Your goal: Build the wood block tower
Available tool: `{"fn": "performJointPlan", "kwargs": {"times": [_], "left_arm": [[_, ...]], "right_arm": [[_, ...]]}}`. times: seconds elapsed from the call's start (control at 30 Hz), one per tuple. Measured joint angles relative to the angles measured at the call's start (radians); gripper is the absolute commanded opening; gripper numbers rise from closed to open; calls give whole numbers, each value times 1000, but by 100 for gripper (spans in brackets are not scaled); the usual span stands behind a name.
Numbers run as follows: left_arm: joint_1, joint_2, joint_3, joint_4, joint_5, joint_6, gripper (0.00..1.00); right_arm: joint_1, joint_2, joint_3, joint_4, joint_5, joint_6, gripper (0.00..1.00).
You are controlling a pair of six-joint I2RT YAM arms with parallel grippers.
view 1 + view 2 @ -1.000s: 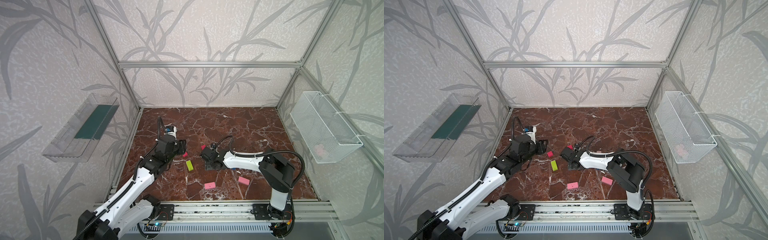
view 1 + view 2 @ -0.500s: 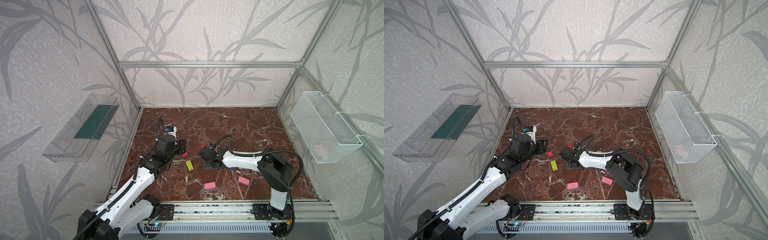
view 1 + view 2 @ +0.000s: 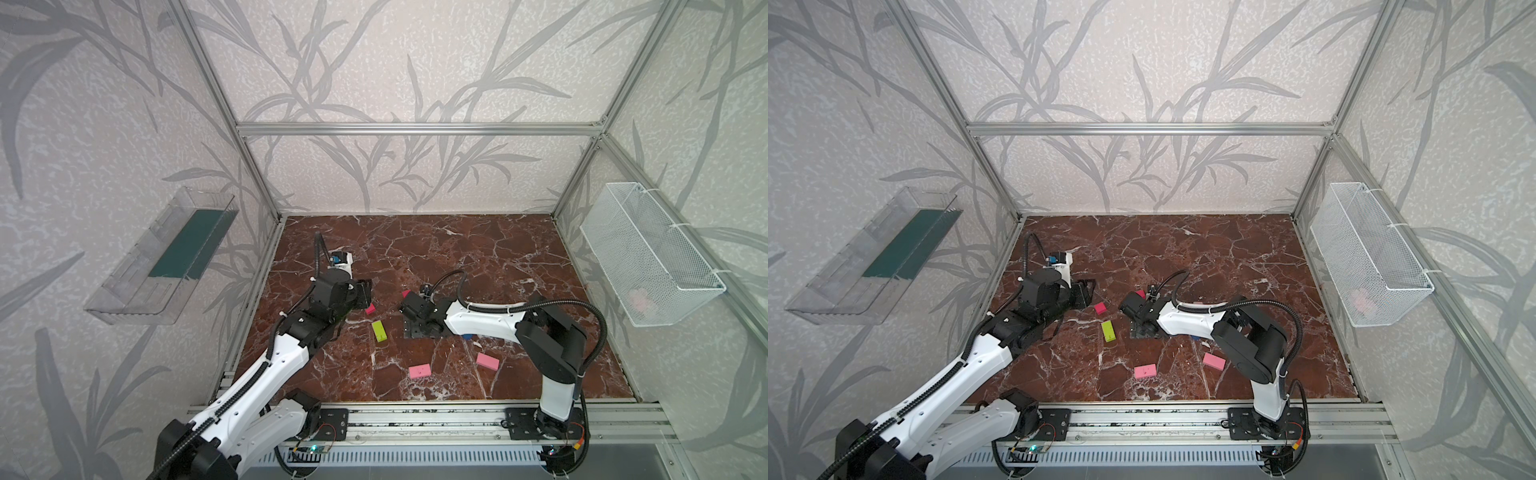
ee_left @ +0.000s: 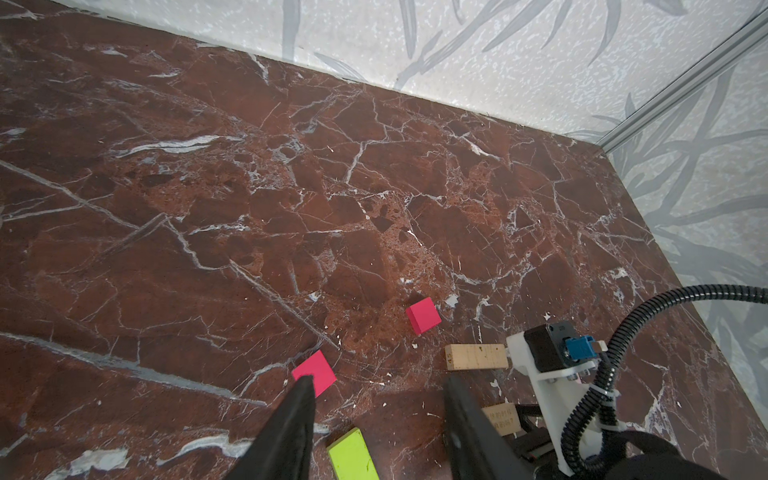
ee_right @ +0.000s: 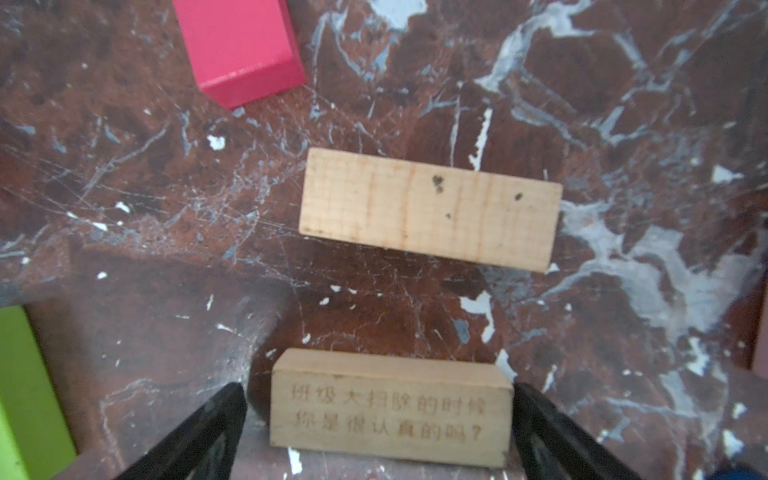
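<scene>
One engraved tan bar [image 5: 390,415] lying between right claw [image 5: 378,390] jaws, spread wide, left claw [image 4: 378,380] half-spread, empty.

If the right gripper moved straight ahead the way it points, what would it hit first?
Likely the engraved tan bar, which sits between the right gripper's open jaws. Past it lies the plain tan bar, though depth is unclear.

top pair: two eyes side by side, up high at the front, tilted down over my whole marble floor [image 3: 457,257]; far off.
left wrist: on my left arm [image 3: 266,374], looking low across the floor toward a far corner; mid range.
right wrist: on my right arm [image 3: 478,322], aimed almost straight down, super close.
shared: both wrists catch one red cube [image 4: 423,315], the plain tan bar [image 5: 428,208] and the lime bar [image 4: 353,455]; both top views get the lime bar too.
</scene>
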State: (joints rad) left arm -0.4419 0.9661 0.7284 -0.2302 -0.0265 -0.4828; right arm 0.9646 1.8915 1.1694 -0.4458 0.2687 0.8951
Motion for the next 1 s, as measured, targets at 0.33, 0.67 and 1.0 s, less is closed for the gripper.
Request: {"fn": "performJointPlan", "kwargs": {"times": [0.33,0.67,1.0], "left_arm": [[5,0,0,0,2,0,49],[6,-8,-4,-1,2,0,49],[12,-9,-6,-1,2,0,49]], "right_arm": [[-10,-103,-29,-13,-19,-20,99],[-46,-225,-39,-8,37,-62,99],[-93,-50,115,-45,77,-105,99]]}}
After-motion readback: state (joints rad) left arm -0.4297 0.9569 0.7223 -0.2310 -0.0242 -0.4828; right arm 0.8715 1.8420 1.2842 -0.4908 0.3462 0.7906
